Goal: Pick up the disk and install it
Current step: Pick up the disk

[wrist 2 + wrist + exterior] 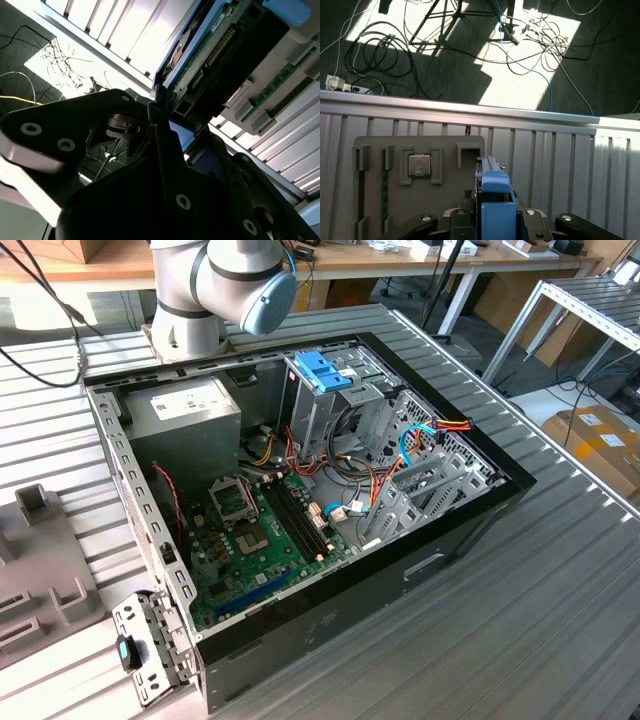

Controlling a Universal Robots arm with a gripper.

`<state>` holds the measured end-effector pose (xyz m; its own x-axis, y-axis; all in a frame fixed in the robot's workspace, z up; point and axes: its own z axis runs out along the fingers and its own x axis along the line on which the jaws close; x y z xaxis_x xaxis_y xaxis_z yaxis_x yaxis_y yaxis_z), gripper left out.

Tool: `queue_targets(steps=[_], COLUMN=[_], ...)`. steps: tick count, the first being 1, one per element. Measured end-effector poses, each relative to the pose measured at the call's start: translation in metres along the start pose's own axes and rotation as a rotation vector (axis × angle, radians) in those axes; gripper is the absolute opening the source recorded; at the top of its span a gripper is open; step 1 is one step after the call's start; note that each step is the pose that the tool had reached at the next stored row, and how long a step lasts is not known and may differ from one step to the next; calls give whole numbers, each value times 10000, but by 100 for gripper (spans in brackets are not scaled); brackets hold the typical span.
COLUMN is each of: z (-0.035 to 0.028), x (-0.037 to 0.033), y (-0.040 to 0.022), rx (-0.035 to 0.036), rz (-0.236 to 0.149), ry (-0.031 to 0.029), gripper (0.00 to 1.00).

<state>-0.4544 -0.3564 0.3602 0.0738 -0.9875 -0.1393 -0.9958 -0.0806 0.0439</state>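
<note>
Firmly the gripper (493, 221) clasps the disk (495, 197) edge-up; wrist points down near grey tray (447, 146).

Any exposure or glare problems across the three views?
Exterior view: even light, open case readable. Second wrist view: slatted table blown out, claw backlit to near black. First wrist view: hard sun patches and shadows on the floor, the disk in shade.

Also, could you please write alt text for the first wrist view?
The end effector grips the disk edge-on, blue rail toward the camera, over a ribbed metal table. A grey fixture tray on the table holds a processor chip; cables sprawl on the floor beyond.
</note>
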Motion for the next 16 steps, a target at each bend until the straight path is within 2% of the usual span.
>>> queue_targets(steps=[11, 13, 16], z=[-68, -85, -98], x=[-10, -12, -14], y=[3, 3, 4], rx=[16, 21, 24], rz=[-12, -16, -18], ry=[-227, -288, -333], gripper=[37, 37, 37])
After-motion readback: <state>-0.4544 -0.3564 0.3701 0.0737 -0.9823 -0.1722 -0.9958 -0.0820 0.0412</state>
